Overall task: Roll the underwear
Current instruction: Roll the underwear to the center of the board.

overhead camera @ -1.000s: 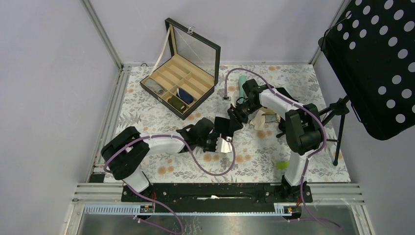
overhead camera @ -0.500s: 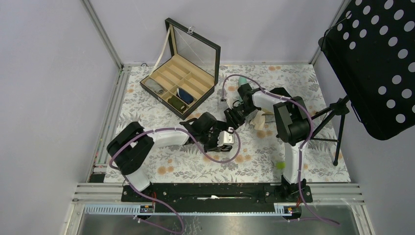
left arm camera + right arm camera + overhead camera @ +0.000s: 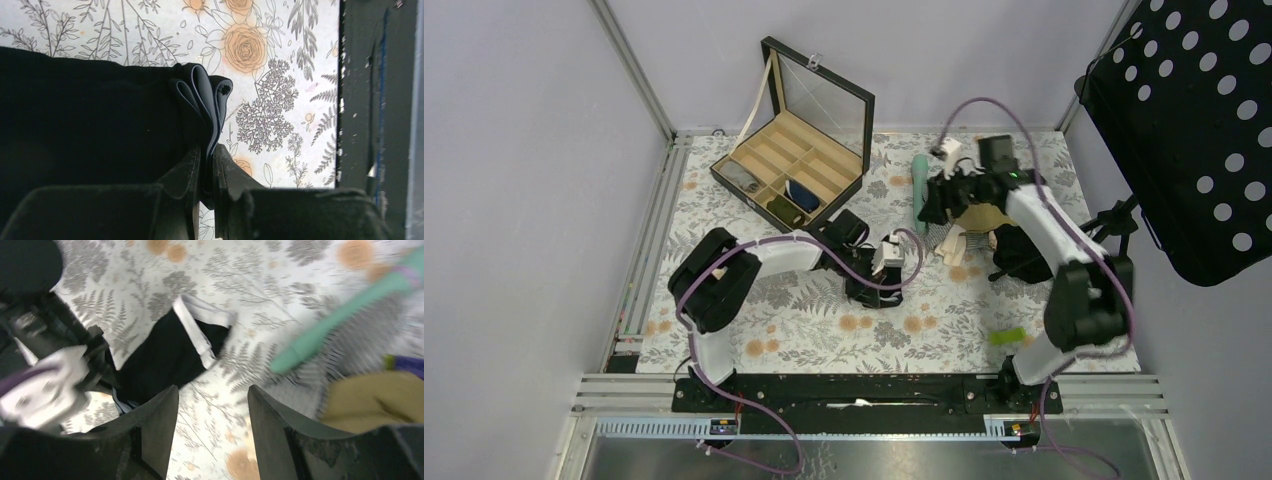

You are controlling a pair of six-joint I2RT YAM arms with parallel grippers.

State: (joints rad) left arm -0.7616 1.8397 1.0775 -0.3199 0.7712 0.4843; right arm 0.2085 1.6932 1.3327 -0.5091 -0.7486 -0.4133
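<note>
Floral-printed cloth (image 3: 804, 325) is covering the table inside a grey-walled enclosure. The small dark navy underwear with the narrow white waistband (image 3: 172, 352) is lying on it near the middle, in front of the left arm. The left gripper (image 3: 206, 162) is pinching the garment's folded edge, its fingers pressed together on several stacked layers of cloth, while the rest of the fabric is spreading flat to one side in the left wrist view. The right gripper (image 3: 212, 432) is hanging with its fingers spread and holding nothing, just behind the underwear, above the middle of the table. Below it, a tan garment (image 3: 375, 395) and a mint-green rod-shaped item (image 3: 320, 337) are lying among other cloths. Judging from the layered fold in the pinch, the rolling step is under way but far from complete, since most of the garment is lying unrolled. The next move is probably calling for the left wrist to turn the pinched edge over onto the flat cloth toward the waistband. The right gripper would be coming in to hold the far end down so the fabric is not dragging. At the far left, the black-framed wooden box with the raised glass lid (image 3: 754, 207) is standing open. A grey rolled item (image 3: 742, 178), a blue one (image 3: 801, 192) and a dark olive one (image 3: 782, 209) are sitting in separate compartments.
</note>
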